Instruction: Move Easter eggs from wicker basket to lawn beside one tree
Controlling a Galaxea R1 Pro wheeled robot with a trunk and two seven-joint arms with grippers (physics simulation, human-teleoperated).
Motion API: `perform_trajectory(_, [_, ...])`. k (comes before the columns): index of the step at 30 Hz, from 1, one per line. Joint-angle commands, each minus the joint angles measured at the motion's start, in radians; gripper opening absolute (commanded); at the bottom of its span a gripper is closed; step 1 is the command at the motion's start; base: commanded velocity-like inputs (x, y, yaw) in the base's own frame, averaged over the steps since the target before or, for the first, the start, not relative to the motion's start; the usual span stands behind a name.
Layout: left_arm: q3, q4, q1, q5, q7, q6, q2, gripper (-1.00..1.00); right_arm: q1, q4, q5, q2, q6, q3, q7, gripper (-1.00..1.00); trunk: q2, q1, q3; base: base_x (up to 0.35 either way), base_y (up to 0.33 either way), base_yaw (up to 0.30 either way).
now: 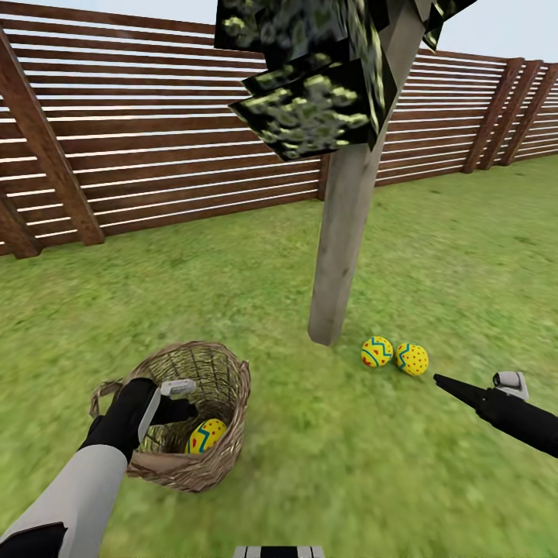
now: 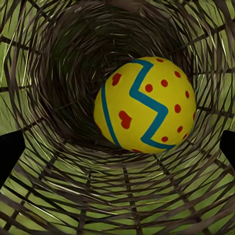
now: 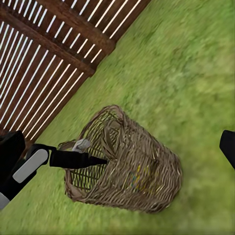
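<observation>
So there's a brown slatted fence round the lawn, with the tree trunk standing mid-yard. Wicker basket sits upright on the grass near it. Left gripper is poked into the basket mouth, fingers spread, nothing gripped. One egg lies inside. Two other eggs are touching, beside the trunk. Right gripper: can't tell if open.

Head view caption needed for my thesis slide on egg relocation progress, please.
Two Easter eggs lie beside the tree; the left gripper reaches into the wicker basket, open above the egg inside.
</observation>
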Motion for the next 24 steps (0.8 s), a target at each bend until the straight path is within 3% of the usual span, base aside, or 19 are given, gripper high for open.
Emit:
perform_trajectory(1, [0.003,-0.001,0.000,-0.011,-0.010,0.003,-0.001,1.00,-0.001,0.000,0.003,0.000,0.003,-0.001,0.005,1.00,0.000,0.000,-0.001,0.000,0.000,0.000])
perform_trajectory(24, [0.002,0.004,0.000,-0.011,-0.010,0.002,-0.001,1.00,-0.001,0.000,-0.003,0.000,0.003,0.000,0.005,1.00,0.000,0.000,-0.001,0.045,0.009,0.000])
